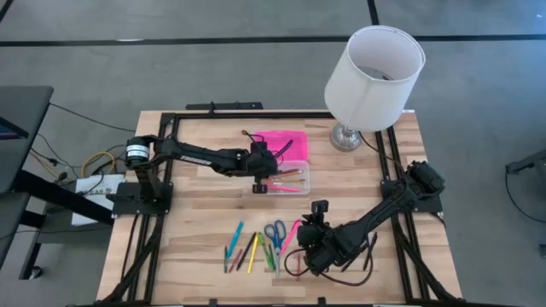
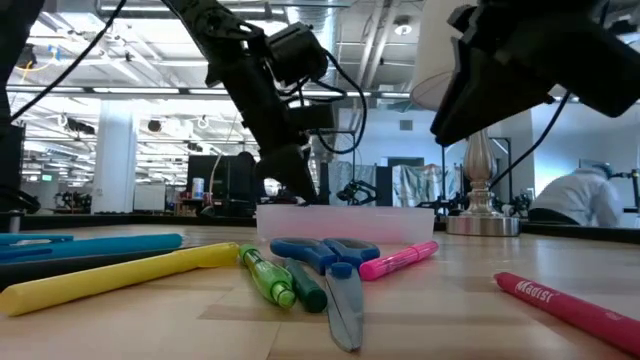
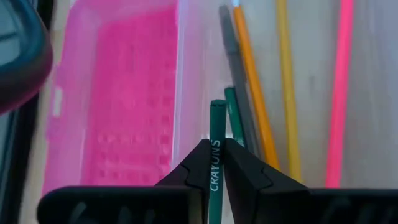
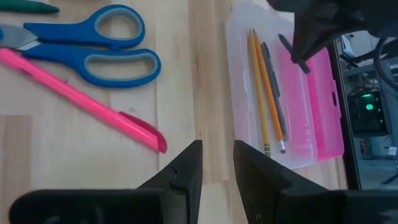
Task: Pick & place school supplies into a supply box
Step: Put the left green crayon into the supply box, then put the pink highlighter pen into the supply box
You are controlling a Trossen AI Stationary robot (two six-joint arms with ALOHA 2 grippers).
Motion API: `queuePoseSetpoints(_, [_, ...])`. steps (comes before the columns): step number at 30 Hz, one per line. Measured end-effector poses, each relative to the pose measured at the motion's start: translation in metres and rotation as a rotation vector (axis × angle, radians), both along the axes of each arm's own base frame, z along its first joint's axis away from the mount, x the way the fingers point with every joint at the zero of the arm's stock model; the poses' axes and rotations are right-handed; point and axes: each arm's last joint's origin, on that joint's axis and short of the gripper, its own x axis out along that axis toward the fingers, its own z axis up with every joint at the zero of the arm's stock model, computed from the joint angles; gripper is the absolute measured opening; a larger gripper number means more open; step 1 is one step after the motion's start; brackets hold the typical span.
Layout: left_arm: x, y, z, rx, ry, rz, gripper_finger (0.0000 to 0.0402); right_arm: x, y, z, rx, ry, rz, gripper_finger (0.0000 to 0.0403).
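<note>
**Supplies strewn before the clear case**

Across the bench (image 2: 440, 300): blue-handled scissors (image 2: 330, 262), green marker (image 2: 268, 277), pink highlighter (image 2: 398, 258), yellow highlighter (image 2: 120, 275), blue pen (image 2: 95, 244), red marker (image 2: 570, 305). Behind, clear case base (image 2: 345, 222), left claw (image 2: 300, 190) lowered at its near-left end. Lamp base (image 2: 482, 205) beyond.

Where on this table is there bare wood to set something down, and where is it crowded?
Bare: the table between the clear box and the pen row, and the left edge. Crowded: around the scissors, right end effector and lamp.
</note>
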Motion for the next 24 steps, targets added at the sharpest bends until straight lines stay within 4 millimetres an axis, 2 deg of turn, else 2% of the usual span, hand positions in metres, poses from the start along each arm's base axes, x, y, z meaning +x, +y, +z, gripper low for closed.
queuePoseSetpoints(8, [-0.001,0.003,-0.001,-0.023,-0.002,0.039,0.0051,0.001,-0.001,0.0,0.024,0.01,-0.001,0.0086])
queuePoseSetpoints(20, [-0.002,0.003,-0.001,-0.02,0.004,0.046,0.0119,0.001,-0.001,0.0,0.025,0.01,-0.002,0.0086])
queuePoseSetpoints(24, [-0.002,-0.003,0.014,-0.045,0.052,0.032,0.0123,0.001,0.0,0.0,0.026,0.01,0.0,0.0086])
